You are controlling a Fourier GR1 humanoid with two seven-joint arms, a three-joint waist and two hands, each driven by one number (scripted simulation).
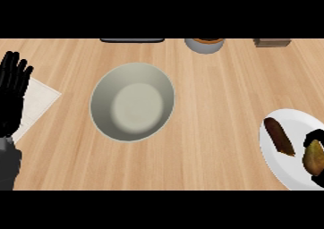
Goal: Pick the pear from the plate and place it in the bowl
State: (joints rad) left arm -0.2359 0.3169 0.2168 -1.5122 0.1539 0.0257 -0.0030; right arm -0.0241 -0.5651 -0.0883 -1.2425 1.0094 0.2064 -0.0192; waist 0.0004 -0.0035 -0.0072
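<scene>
While right hand [321,134] curls fingers round pear [314,157] on plate [283,172] (seemingly; edge-cropped) | left hand [7,103]: fingers straight

Kitchen setting, light wooden bench [217,89].
Tableware and food show it: grey bowl [132,102] at centre, white plate [283,172] at 4 o'clock carrying a pear [314,157] and a dark oblong food piece [279,136], pale napkin [39,98] at 9 o'clock, grey cup-like vessel [204,45] at 12 o'clock.
</scene>
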